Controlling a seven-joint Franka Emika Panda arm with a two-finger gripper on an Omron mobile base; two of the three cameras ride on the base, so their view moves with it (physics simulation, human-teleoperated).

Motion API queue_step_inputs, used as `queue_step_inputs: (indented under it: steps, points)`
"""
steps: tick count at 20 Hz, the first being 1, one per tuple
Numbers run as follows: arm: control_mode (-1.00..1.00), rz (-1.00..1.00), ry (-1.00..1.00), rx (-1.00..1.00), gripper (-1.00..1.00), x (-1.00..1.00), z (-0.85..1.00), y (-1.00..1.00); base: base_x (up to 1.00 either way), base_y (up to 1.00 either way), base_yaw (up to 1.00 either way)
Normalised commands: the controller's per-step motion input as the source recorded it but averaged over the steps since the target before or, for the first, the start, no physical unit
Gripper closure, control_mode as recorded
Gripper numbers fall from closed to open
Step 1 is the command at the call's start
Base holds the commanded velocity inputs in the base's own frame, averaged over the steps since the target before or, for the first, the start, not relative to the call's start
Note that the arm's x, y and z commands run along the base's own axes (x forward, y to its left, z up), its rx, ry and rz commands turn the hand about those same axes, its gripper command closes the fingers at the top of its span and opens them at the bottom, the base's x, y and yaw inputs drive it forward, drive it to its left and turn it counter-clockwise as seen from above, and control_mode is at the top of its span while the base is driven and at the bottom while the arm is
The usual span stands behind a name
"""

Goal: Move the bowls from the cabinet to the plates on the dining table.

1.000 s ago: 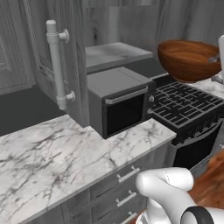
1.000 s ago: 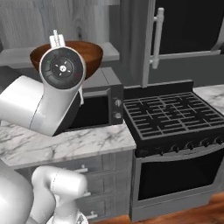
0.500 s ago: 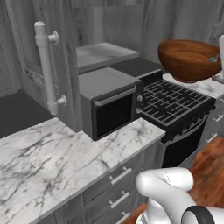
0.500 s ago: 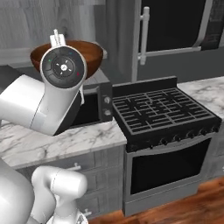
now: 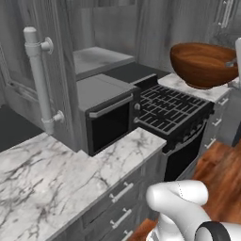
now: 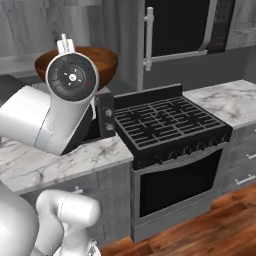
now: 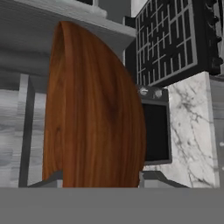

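Brown bowl (image 7: 94, 109) sits clamped in the hand (image 7: 100, 177), fingers on either side of its rim, raised above the stove (image 5: 172, 110) and microwave (image 5: 106, 110), with open air around it

We see flat, even rendered light, soft faint shadows, coarse blocky pixels, slight gloss on the dark brown wooden bowl (image 5: 203, 63).

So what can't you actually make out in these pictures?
- Claw: in the hand view, the brown bowl hides how its tips meet the rim.
- Brown bowl: in the right base view, the arm's round joint covers its middle; in the left base view, the right edge cuts it off.
- Microwave: in the right base view, mostly behind the arm.
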Motion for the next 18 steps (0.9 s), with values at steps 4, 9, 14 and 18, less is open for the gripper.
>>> queue_step_inputs:
  steps: [4, 9, 14, 18]
  points:
    - [1.00, 0.00, 0.00, 0.00, 1.00, 0.00, 0.00, 0.00, 0.00, 0.00, -0.25]
    - [1.00, 0.00, 0.00, 0.00, 1.00, 0.00, 0.00, 0.00, 0.00, 0.00, -0.25]
    - [1.00, 0.00, 0.00, 0.00, 1.00, 0.00, 0.00, 0.00, 0.00, 0.00, -0.25]
    - [1.00, 0.00, 0.00, 0.00, 1.00, 0.00, 0.00, 0.00, 0.00, 0.00, -0.25]
